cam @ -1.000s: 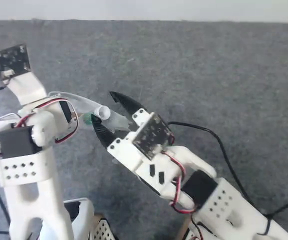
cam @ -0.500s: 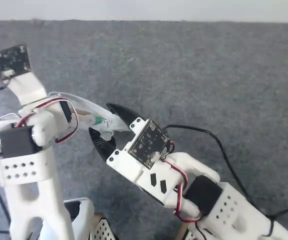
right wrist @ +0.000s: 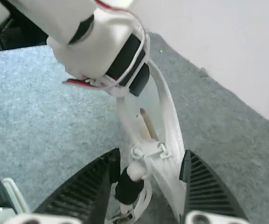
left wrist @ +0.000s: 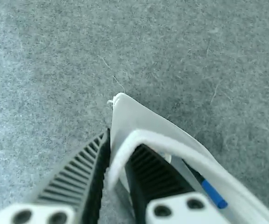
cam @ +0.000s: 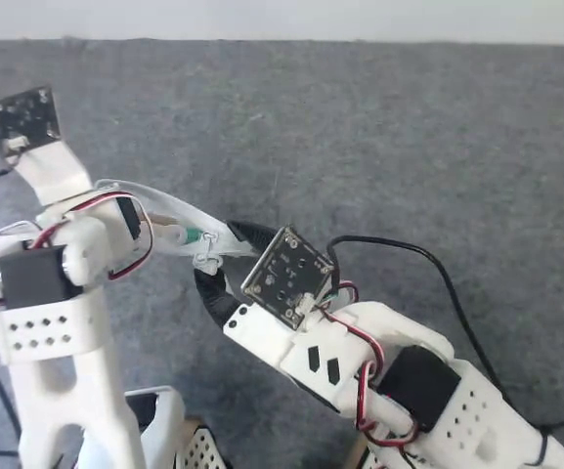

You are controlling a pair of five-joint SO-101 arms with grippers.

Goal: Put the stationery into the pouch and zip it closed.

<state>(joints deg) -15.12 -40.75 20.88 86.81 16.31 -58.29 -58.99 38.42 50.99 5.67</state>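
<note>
The left gripper (left wrist: 120, 140) holds the pouch (cam: 178, 216) up off the grey desk (cam: 409, 147). Its fingers are pinching the pouch's white rim between them, as the left wrist view shows. The pouch is clear and pale, and it hangs over the left half of the desk, about midway between the far and near edges. It stretches from the left arm across to the right gripper (cam: 221, 258).

The right gripper's fingers are spread wide, one on each side of the pouch's free end. Whether either finger touches the pouch I cannot tell. In the right wrist view the zip pull (right wrist: 148, 150) sits between them, just above a dark, round-ended piece whose nature is not clear.

Stationery lies inside the pouch. A pencil (right wrist: 148, 126) shows through the wall in the right wrist view. The blue end of a pen (left wrist: 213, 193) shows by the left fingers. A green bit (cam: 194, 235) shows from above, close to the zip pull.

A black cable (cam: 428, 274) runs over the desk behind the right arm. A white wall (cam: 360, 20) stands along the far edge.
</note>
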